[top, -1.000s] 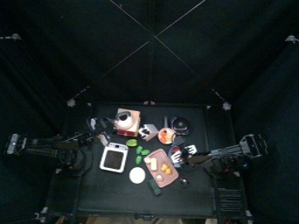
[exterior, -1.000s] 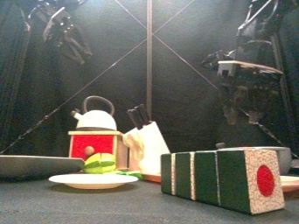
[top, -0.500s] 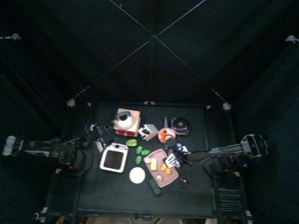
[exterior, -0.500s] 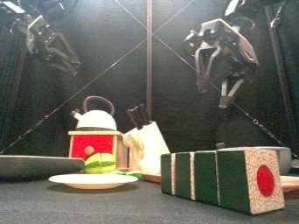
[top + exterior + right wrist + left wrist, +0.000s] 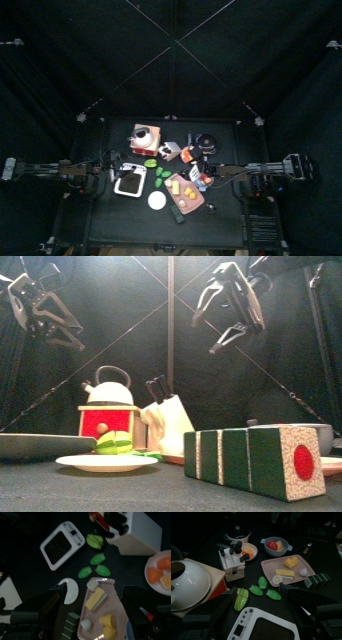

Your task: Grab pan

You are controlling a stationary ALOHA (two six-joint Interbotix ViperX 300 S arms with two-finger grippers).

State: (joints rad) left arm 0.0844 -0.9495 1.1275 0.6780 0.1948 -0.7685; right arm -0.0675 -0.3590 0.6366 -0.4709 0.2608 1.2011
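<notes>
The pan (image 5: 238,534), small, round and dark with a thin grey rim, stands at the back right of the table; from above the pan (image 5: 203,139) lies behind the bowl of fruit. My left gripper (image 5: 51,328) hangs high over the left side, open and holding nothing. In the left wrist view the pan lies far beyond the left gripper (image 5: 264,619). My right gripper (image 5: 230,326) is also raised and open, above the table's middle right. From above, the right gripper (image 5: 211,172) sits in front of the pan. The right wrist view does not show the pan.
A kettle (image 5: 188,577), a knife block (image 5: 231,559), an orange plate (image 5: 250,549) and a blue bowl (image 5: 276,546) crowd the area near the pan. Green leaves (image 5: 261,589), a pink board (image 5: 291,568) with food and a white tray (image 5: 63,542) lie nearer the front.
The right arm has swung up and the left one down, both stretched in over the table from their sides. The grippers now tilt forward, the right one higher in the front view and the left one lower. Both stayed open.
</notes>
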